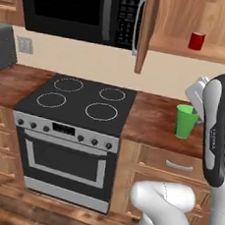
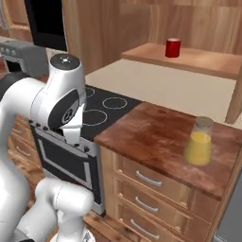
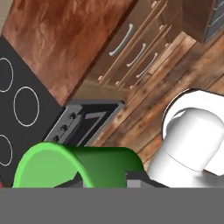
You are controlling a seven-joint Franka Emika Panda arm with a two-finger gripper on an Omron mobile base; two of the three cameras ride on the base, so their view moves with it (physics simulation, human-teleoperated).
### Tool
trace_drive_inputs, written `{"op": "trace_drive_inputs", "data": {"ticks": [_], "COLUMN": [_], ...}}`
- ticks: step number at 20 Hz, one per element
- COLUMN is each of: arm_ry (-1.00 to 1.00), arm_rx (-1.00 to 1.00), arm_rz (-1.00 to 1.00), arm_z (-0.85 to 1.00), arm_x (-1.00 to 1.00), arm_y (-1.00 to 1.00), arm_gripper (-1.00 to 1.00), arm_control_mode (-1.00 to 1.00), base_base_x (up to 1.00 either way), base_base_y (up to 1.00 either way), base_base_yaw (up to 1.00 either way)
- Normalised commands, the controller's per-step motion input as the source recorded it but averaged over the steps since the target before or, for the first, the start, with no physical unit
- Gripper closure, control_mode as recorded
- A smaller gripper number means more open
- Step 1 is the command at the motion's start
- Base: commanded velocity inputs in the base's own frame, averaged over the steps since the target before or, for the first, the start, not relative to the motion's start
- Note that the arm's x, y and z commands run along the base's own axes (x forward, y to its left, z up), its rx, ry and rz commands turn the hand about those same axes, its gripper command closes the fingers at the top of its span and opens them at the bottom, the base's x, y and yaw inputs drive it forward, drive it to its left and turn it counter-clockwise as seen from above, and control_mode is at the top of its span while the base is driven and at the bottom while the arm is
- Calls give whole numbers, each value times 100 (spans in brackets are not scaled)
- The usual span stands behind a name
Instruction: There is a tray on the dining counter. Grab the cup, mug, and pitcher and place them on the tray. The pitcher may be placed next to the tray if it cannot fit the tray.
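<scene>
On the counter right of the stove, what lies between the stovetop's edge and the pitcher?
Nothing: in the right base view, bare wood countertop runs from the stovetop to the pitcher.

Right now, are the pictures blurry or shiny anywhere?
Left base view: soft all over, the green cup has fuzzy edges. Right base view: the pitcher looks hazy, with no bright glare. Hand view: the cup is huge and close, its rim stretched.

no readable text, arm lettering blurred
</scene>
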Motion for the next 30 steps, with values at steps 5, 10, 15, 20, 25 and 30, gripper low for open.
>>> {"op": "trace_drive_inputs", "data": {"ticks": [5, 10, 15, 20, 25, 30], "arm_ry": [0, 0, 0, 0, 0, 0], "arm_rx": [0, 0, 0, 0, 0, 0], "arm_rz": [0, 0, 0, 0, 0, 0], "arm_z": [0, 0, 0, 0, 0, 0], "arm_x": [0, 0, 0, 0, 0, 0], "arm_y": [0, 0, 0, 0, 0, 0], "arm_gripper": [100, 100, 100, 100, 100, 100], "arm_control_mode": [100, 100, 100, 100, 100, 100], "base_base_x": [-23, 0, 0, 0, 0, 8], "base_base_y": [17, 18, 8, 4, 2, 17], "base_base_yaw": [63, 69, 74, 80, 80, 69]}}
